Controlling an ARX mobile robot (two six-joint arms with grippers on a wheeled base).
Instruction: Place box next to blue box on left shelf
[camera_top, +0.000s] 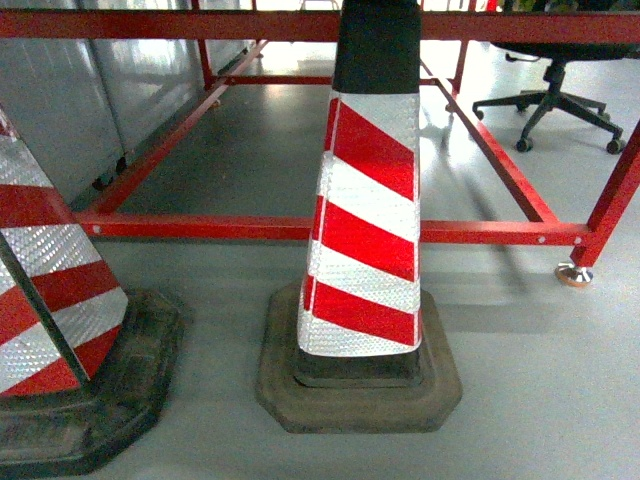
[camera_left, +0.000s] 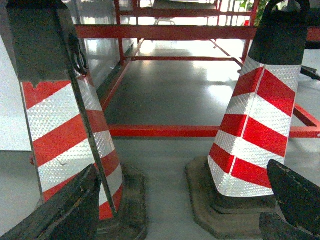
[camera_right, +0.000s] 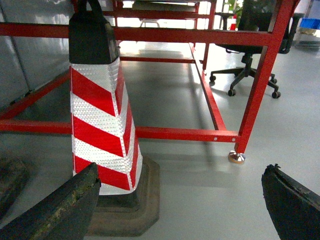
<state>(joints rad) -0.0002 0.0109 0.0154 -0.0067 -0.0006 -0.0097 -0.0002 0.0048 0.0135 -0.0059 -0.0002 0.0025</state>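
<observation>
**Cones and Red Frame Filled Every View; Crate Out of Sight**

Nowhere in the three views did the blue crate or the roller shelf appear, apart from a small blue object (camera_right: 310, 23) at the far right edge of the right wrist view, too distant to identify. No brand, label or readable writing showed on anything.

Both claws were spread wide and gripped nothing. The left claw (camera_left: 192, 210) showed as two dark, worn fingers (camera_left: 70, 210) at the lower corners of its view. The right claw (camera_right: 182, 205) looked the same, one finger at each lower corner.

Between them stood a red-and-white striped traffic cone (camera_top: 365, 215) with a black cap, on a dark rubber base on the grey floor (camera_top: 540, 380). A second cone (camera_top: 45, 270) stood just beside it on the left, partly cut off by the frame edge.

Behind the cones ran a red steel frame (camera_top: 200, 227), its lower rail crossing low over the floor and its right leg ending in a round metal foot (camera_top: 574, 272). Beyond the frame, on the right, stood a black office chair (camera_top: 550, 100) on castors. Grey wall panels (camera_top: 70, 90) lined the left side.
</observation>
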